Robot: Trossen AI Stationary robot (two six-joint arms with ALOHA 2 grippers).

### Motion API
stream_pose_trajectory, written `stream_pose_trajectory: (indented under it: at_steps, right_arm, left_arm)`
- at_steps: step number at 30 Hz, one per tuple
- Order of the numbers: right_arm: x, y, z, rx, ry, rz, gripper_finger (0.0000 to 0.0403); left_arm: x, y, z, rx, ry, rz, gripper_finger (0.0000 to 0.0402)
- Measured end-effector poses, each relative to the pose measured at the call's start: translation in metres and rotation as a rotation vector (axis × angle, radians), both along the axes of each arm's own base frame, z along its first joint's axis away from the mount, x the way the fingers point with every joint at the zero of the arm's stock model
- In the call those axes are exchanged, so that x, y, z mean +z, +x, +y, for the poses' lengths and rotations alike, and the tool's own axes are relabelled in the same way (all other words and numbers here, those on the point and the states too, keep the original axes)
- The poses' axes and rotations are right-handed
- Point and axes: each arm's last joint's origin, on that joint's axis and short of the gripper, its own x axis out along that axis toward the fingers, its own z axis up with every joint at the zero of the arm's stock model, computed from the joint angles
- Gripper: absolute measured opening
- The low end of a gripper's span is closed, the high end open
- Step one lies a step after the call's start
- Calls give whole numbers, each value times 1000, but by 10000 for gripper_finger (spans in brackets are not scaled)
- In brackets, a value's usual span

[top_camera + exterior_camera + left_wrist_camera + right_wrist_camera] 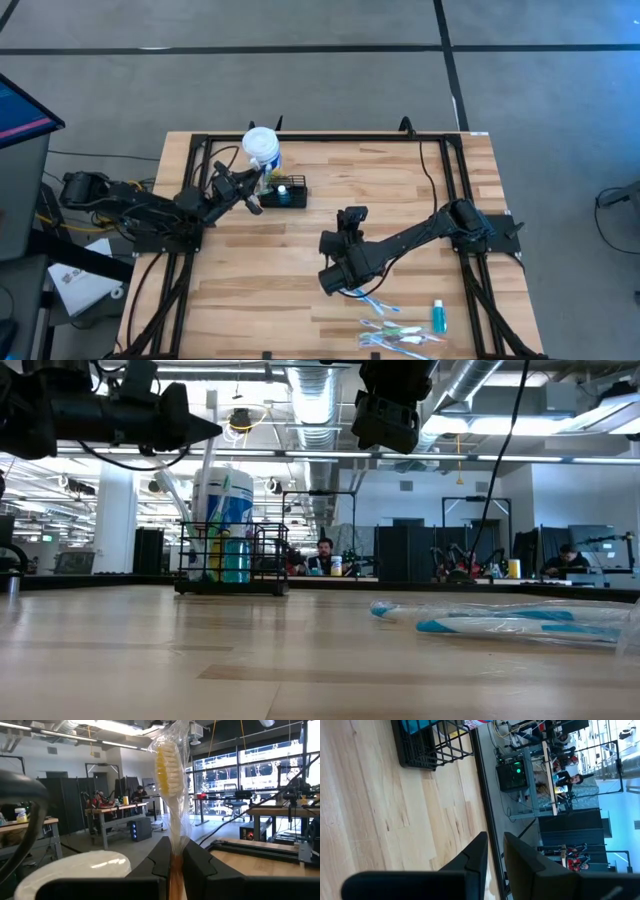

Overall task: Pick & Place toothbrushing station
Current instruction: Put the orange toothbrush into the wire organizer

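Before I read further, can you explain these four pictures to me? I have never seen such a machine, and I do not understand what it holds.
It is a robot with two dark arms at a wooden table. One picture looks down from above, one looks level across the table, and two come from cameras on the wrists. The left gripper is shut on a wrapped yellow toothbrush, near the black caddy and the white tub. The right gripper hangs over the middle of the table and holds nothing. More wrapped toothbrushes and a small blue tube lie near the front right corner.
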Motion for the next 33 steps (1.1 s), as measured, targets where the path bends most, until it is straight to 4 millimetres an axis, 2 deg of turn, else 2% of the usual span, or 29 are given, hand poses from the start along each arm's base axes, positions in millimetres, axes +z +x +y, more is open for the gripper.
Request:
stream_pose_trajectory:
  at_steps: [7,16,33]
  right_arm:
    - [0,0,0,0,0,0,52]
    - [0,0,0,0,0,0,52]
    - [0,0,0,0,2,1,52]
  left_arm:
    - [-5,4,0,-1,-6,24,17]
    - [-5,4,0,2,-7,24,50]
    - [-5,4,0,1,-6,25,51]
